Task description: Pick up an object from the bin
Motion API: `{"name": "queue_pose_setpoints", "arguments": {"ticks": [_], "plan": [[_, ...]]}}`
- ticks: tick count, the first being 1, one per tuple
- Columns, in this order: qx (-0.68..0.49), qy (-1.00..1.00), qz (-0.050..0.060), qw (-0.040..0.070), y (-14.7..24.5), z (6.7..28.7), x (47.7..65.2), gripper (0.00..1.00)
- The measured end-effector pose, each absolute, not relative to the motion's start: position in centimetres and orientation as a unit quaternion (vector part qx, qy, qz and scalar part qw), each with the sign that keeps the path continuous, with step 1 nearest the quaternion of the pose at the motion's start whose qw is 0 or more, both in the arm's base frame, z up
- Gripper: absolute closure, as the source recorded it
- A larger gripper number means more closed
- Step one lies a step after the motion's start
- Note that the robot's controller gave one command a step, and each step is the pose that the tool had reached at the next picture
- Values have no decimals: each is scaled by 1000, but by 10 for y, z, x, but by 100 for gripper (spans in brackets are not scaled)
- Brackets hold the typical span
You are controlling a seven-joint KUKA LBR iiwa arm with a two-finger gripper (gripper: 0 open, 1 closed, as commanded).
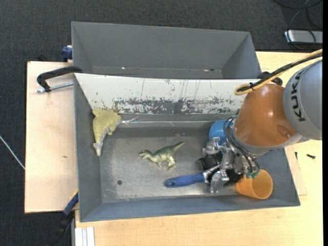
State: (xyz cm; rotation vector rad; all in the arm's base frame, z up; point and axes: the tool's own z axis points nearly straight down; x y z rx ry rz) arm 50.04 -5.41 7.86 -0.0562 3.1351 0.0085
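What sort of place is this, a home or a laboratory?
Likely a robotics laboratory: a KUKA arm reaches into a grey metal bin holding a green toy dinosaur and an orange cup.

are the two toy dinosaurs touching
Apart: the camera view shows bare bin floor between the pale dinosaur and the green dinosaur.

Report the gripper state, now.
Gripper: open or closed cannot be told; it is low at the right end of the bin, beside the blue-handled tool and the orange cup.
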Motion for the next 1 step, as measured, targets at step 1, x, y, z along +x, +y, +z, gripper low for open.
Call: {"name": "queue_pose_setpoints", "arguments": {"ticks": [1], "plan": [[-19, 1000, 1, 0, -53, 81, 501, 0]]}}
